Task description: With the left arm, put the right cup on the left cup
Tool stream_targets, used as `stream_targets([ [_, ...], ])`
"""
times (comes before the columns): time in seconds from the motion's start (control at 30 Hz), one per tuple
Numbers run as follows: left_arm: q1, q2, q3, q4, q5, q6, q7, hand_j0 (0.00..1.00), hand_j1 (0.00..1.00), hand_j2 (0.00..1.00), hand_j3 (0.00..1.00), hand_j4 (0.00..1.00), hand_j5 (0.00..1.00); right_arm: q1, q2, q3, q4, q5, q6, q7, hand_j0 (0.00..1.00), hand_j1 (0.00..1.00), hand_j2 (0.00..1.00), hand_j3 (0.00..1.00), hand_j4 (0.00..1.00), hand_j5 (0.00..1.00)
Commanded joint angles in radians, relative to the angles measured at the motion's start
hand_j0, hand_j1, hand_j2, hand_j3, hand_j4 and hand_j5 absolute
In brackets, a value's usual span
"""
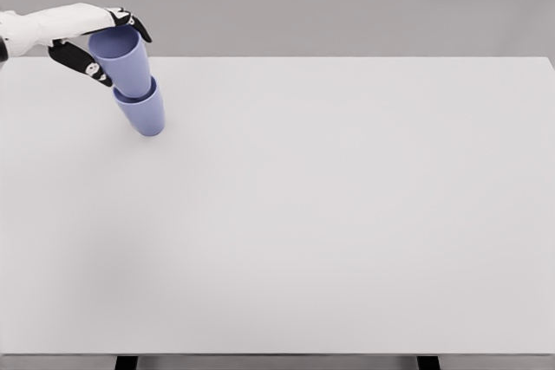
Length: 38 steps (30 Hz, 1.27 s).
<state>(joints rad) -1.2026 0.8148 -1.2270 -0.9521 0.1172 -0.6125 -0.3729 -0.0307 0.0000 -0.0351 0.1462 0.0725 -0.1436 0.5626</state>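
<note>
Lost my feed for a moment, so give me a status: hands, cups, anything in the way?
Left hand gripping upper cup. Upper cup held at the mouth of lower cup, both tilted. Right arm out of view. Table shows nothing near the stack.

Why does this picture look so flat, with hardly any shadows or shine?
Head view: a simulator's render with soft, even light; the white table shows no glare, only a faint shadow beside the lower cup. The upper cup and left hand look sharp, no blur.

left five-finger hand [97,39] grips upper lavender plastic cup [121,60] | held at the mouth of lower lavender cup [144,111] | both tilted | white tabletop [347,214]
</note>
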Motion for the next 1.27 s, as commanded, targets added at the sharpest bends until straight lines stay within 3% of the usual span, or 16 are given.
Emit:
stream_targets([
  [0.0, 0.000, -0.005, 0.000, 0.003, 0.004, 0.002, 0.002, 0.52, 0.52, 0.52, 0.52, 0.52, 0.52, 0.000, 0.000, 0.000, 0.000, 0.001, -0.001, 0.000, 1.00, 1.00, 1.00, 1.00, 1.00, 1.00],
  [0.3, 0.011, -0.005, 0.001, 0.003, 0.004, 0.002, 0.003, 0.55, 0.55, 0.55, 0.55, 0.55, 0.55, 0.000, 0.000, 0.000, 0.001, 0.001, -0.001, 0.000, 1.00, 1.00, 1.00, 1.00, 1.00, 1.00],
  [0.33, 0.011, -0.005, 0.001, 0.003, 0.004, 0.002, 0.006, 0.61, 0.61, 0.61, 0.61, 0.61, 0.61, 0.000, 0.000, 0.000, 0.000, 0.001, -0.001, 0.000, 1.00, 1.00, 1.00, 1.00, 1.00, 1.00],
  [0.37, 0.011, -0.005, 0.001, 0.003, 0.004, 0.002, 0.006, 0.80, 0.80, 0.80, 0.80, 0.80, 0.80, 0.000, 0.000, 0.000, 0.000, 0.001, -0.001, 0.000, 1.00, 1.00, 1.00, 1.00, 1.00, 1.00],
  [0.43, 0.011, -0.005, 0.001, 0.001, 0.004, 0.002, 0.011, 1.00, 1.00, 1.00, 1.00, 1.00, 1.00, 0.000, 0.000, 0.000, 0.000, 0.001, -0.001, 0.000, 1.00, 1.00, 1.00, 1.00, 1.00, 1.00],
  [0.7, 0.015, 0.010, 0.011, -0.025, 0.005, 0.002, 0.015, 1.00, 1.00, 1.00, 1.00, 1.00, 1.00, 0.000, 0.000, 0.000, 0.001, 0.001, -0.001, 0.000, 1.00, 1.00, 1.00, 1.00, 1.00, 1.00],
  [0.77, 0.015, 0.092, 0.020, -0.143, 0.022, 0.002, 0.015, 1.00, 1.00, 1.00, 1.00, 1.00, 1.00, 0.000, 0.000, 0.000, 0.000, 0.001, -0.001, 0.000, 1.00, 1.00, 1.00, 1.00, 1.00, 1.00],
  [0.87, 0.020, 0.265, 0.018, -0.376, 0.136, 0.002, 0.011, 1.00, 1.00, 1.00, 1.00, 1.00, 1.00, 0.000, 0.000, 0.000, 0.000, 0.001, -0.001, 0.000, 1.00, 1.00, 1.00, 1.00, 1.00, 1.00],
  [0.97, 0.054, 0.438, 0.032, -0.649, 0.208, 0.002, 0.005, 1.00, 1.00, 1.00, 1.00, 1.00, 1.00, 0.000, 0.000, 0.000, 0.001, 0.001, -0.001, 0.000, 1.00, 1.00, 1.00, 1.00, 1.00, 1.00],
  [1.03, 0.165, 0.494, 0.101, -0.795, 0.219, 0.002, 0.003, 1.00, 1.00, 1.00, 1.00, 1.00, 1.00, 0.000, 0.000, 0.000, 0.000, 0.001, -0.001, 0.000, 1.00, 1.00, 1.00, 1.00, 1.00, 1.00],
  [1.1, 0.359, 0.472, 0.256, -0.812, 0.219, 0.002, 0.003, 1.00, 1.00, 1.00, 1.00, 1.00, 1.00, 0.000, 0.000, 0.000, 0.000, 0.001, -0.001, 0.000, 1.00, 1.00, 1.00, 1.00, 1.00, 1.00],
  [1.13, 0.391, 0.457, 0.276, -0.812, 0.217, 0.002, 0.003, 1.00, 1.00, 1.00, 1.00, 1.00, 1.00, 0.000, 0.000, 0.000, 0.001, 0.001, -0.001, 0.000, 1.00, 1.00, 1.00, 1.00, 1.00, 1.00],
  [1.23, 0.399, 0.397, 0.281, -0.812, 0.219, 0.002, 0.005, 1.00, 1.00, 1.00, 1.00, 1.00, 1.00, 0.000, 0.000, 0.000, 0.000, 0.001, -0.001, 0.000, 1.00, 1.00, 1.00, 1.00, 1.00, 1.00],
])
